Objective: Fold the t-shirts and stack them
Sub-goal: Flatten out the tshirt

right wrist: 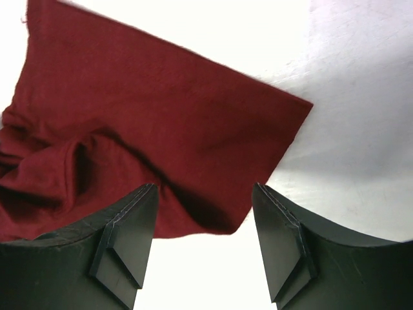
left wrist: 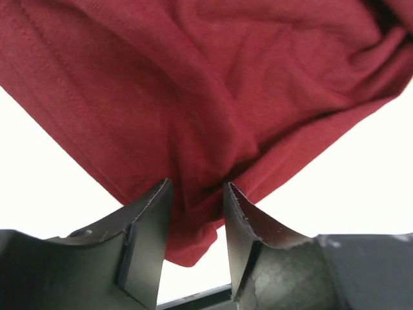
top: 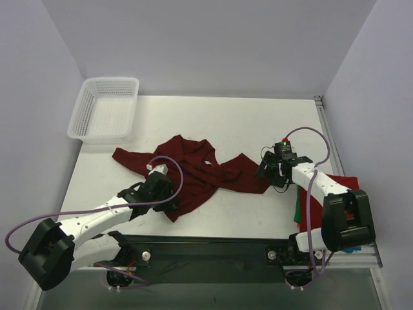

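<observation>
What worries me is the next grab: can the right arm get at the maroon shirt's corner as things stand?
Probably yes: the right gripper sits at a corner of the maroon shirt, fingers open, nothing covering it.

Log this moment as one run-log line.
maroon t-shirt: crumpled, unfolded | left gripper: open, straddling hem corner | right gripper: open, at shirt's edge

I'm seeing the maroon t-shirt (left wrist: 213,97) as soft matt cloth, table (right wrist: 361,97) looking smooth and kinda shiny, basket (top: 110,80) looking like white plastic mesh, my left fingers (left wrist: 258,232) looking matt black, chipped rough
</observation>
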`<action>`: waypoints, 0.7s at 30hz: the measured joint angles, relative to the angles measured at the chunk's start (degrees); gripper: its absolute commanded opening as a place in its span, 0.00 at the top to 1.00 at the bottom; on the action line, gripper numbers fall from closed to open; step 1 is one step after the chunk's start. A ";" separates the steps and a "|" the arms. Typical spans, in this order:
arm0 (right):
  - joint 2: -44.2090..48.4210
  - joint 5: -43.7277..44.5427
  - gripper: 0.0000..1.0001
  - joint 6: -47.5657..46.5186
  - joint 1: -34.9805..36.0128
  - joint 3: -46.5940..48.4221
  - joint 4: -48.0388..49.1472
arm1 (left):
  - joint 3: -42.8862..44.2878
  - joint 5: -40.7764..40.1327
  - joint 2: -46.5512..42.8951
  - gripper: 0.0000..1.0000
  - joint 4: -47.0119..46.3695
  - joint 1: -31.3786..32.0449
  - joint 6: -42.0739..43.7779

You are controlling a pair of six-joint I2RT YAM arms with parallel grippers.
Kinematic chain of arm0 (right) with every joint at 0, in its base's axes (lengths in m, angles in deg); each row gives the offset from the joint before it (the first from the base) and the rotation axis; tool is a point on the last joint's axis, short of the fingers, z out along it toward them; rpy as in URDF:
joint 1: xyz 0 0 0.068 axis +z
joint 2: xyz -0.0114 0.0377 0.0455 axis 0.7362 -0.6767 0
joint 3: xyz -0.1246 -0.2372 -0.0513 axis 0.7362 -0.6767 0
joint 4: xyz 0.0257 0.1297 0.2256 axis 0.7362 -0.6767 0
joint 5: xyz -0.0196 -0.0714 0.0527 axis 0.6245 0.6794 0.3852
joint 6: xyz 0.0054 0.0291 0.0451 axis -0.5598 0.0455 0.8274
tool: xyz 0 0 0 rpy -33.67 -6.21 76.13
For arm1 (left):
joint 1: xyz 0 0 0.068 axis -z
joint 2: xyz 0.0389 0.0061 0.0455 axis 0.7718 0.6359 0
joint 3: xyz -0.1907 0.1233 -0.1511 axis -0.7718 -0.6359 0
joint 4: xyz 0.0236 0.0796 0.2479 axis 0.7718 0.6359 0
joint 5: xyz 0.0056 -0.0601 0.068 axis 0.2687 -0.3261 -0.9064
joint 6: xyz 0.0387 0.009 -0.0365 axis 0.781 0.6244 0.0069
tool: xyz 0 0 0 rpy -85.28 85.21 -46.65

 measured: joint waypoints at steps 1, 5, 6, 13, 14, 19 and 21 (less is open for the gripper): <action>-0.31 -0.11 0.40 -0.02 -0.28 -0.07 0.24 | 0.00 0.22 -0.55 0.51 0.00 0.00 -0.02; -0.61 -0.39 0.40 -0.02 -1.11 -0.87 1.03 | -0.46 1.27 -2.64 0.52 -0.35 0.00 -0.02; -0.70 -0.52 0.40 -0.02 -1.36 -1.05 1.16 | -0.72 1.57 -3.04 0.55 -0.52 0.00 -0.02; -2.16 -0.76 0.40 0.00 -2.29 -1.31 1.99 | -3.56 3.52 -3.13 0.56 -1.51 0.00 -0.09; -2.64 -0.76 0.41 0.00 -2.40 -1.31 2.16 | -3.91 3.85 -3.13 0.54 -1.64 0.00 -0.07; -4.63 -0.92 0.41 0.07 -2.47 -1.14 3.54 | -4.57 4.50 -3.78 0.57 -2.82 0.00 -0.26; -4.87 -1.11 0.44 0.09 -2.47 -1.11 4.07 | -4.66 4.74 -3.87 0.66 -3.06 0.00 -0.31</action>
